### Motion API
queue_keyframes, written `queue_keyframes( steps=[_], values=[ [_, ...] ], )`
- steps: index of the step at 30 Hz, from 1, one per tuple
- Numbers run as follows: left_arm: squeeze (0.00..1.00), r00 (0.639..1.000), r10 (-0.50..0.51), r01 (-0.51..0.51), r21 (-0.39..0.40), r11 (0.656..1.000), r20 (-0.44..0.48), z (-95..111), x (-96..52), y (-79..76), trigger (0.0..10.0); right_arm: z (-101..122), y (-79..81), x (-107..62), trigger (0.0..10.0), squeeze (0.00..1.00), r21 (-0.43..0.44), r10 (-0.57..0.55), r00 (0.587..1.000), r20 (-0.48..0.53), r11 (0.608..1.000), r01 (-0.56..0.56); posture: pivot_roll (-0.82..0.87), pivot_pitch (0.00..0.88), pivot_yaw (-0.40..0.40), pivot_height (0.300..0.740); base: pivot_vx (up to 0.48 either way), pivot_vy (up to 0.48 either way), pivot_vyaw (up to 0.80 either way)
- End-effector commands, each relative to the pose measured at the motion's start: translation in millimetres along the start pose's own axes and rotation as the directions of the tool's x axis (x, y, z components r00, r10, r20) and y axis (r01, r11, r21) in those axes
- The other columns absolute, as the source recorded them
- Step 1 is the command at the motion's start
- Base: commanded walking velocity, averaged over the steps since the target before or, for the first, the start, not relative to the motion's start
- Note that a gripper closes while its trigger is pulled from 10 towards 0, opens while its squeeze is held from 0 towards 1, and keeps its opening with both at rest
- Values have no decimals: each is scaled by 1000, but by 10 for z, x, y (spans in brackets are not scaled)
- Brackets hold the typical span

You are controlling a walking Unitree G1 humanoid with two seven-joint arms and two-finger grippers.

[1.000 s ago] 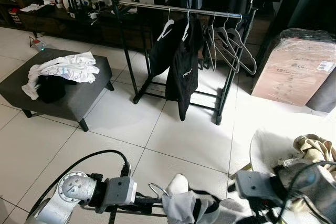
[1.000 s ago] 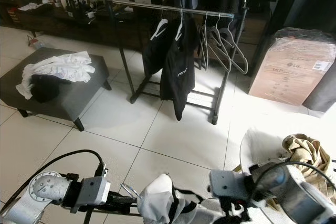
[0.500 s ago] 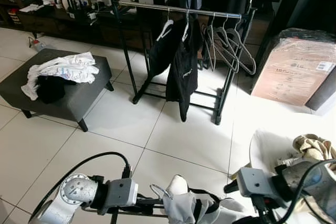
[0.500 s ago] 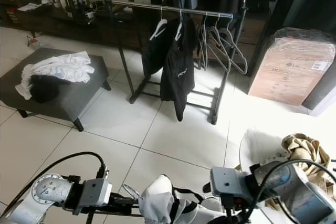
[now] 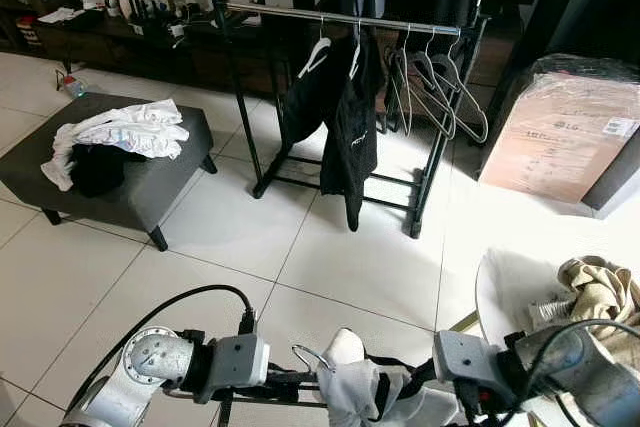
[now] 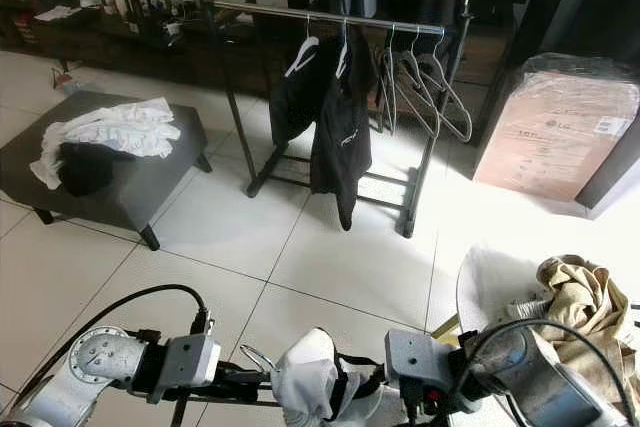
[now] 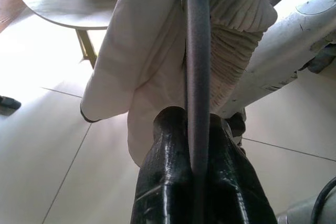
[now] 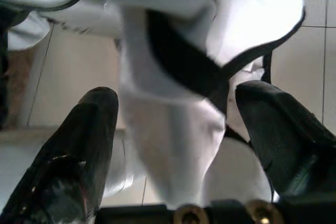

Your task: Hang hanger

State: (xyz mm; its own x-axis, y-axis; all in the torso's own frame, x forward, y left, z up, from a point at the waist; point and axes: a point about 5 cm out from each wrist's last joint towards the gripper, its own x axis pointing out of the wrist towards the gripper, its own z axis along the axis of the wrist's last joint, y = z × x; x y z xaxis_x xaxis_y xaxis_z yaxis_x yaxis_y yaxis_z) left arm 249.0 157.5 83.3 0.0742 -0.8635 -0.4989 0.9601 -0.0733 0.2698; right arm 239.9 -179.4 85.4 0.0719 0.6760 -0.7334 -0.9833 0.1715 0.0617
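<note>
Grey upholstered ottoman [image 5: 150, 182] on white floor tiles, bearing crumpled white cloth [image 5: 125, 129] and a black garment [image 5: 97, 167] toward its left end. Plastic-wrapped brown cardboard box [image 5: 565, 127] at right. Beige crumpled cloth [image 5: 600, 292] lies on a round white tabletop [image 5: 500, 287].

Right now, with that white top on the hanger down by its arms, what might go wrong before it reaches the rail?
The white garment drapes loosely over the hanger and might slip off, since the right gripper is open around it. The left gripper pinches only the hanger's thin bar, which could twist. The clothes rack stands well ahead, with hangers crowding its right end.
</note>
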Motion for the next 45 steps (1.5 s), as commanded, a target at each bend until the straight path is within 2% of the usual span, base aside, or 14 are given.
queue_keyframes(
  steps=[1,9,10,12,13,27,28,29,30,31,43,44,45],
  values=[
    [0,1000,0,0,21,1000,-3,7,-14,16,10000,49,-64,-48,10000,0,6,-40,999,36,999,39,-121,157,1,740,0,0,0],
    [0,1000,-4,4,21,1000,-1,14,-3,19,10000,83,-27,-38,10000,0,36,9,996,84,999,-12,-120,159,2,740,0,0,0],
    [0,1000,-4,4,21,1000,0,14,0,18,10000,83,-19,-35,1922,0,39,17,996,89,999,-21,-120,158,2,740,0,0,0],
    [0,1000,-5,5,20,1000,1,13,2,16,10000,83,-11,-32,1922,0,42,26,995,95,999,-30,-120,158,2,740,0,0,0],
    [0,1000,-6,6,20,1000,1,15,2,14,10000,86,-2,-29,0,0,47,31,994,101,998,-36,-119,158,3,740,0,0,0],
    [0,1000,-11,11,23,1000,-3,16,3,6,10000,37,8,32,0,0,93,48,994,99,994,-57,-111,158,3,740,0,0,0],
    [0,1000,-9,9,23,1000,-1,20,10,11,10000,30,12,47,3843,0,95,49,994,95,994,-58,-111,158,3,740,0,0,0],
    [0,1000,-9,9,23,1000,0,22,12,13,10000,30,13,52,3843,0,95,49,994,94,994,-58,-111,158,3,740,0,0,0],
    [0,1000,-8,8,23,1000,1,23,14,15,10000,25,15,61,9647,0,95,47,995,90,994,-55,-110,159,4,740,0,0,0],
    [0,1000,-7,7,25,1000,1,24,15,17,10000,17,20,76,10000,0,96,47,995,83,994,-55,-110,159,4,740,0,0,0],
    [0,1000,-3,3,23,1000,6,30,21,22,10000,18,20,136,10000,0,94,37,995,93,995,-45,-108,159,4,740,0,0,0],
    [0,1000,-2,2,23,1000,6,31,22,22,10000,37,13,139,6941,0,100,31,994,108,994,-42,-107,159,4,740,0,0,0],
    [0,1000,-2,2,23,1000,7,32,23,22,10000,41,9,142,0,0,105,29,993,112,994,-41,-107,159,4,740,0,0,0]
  ],
)
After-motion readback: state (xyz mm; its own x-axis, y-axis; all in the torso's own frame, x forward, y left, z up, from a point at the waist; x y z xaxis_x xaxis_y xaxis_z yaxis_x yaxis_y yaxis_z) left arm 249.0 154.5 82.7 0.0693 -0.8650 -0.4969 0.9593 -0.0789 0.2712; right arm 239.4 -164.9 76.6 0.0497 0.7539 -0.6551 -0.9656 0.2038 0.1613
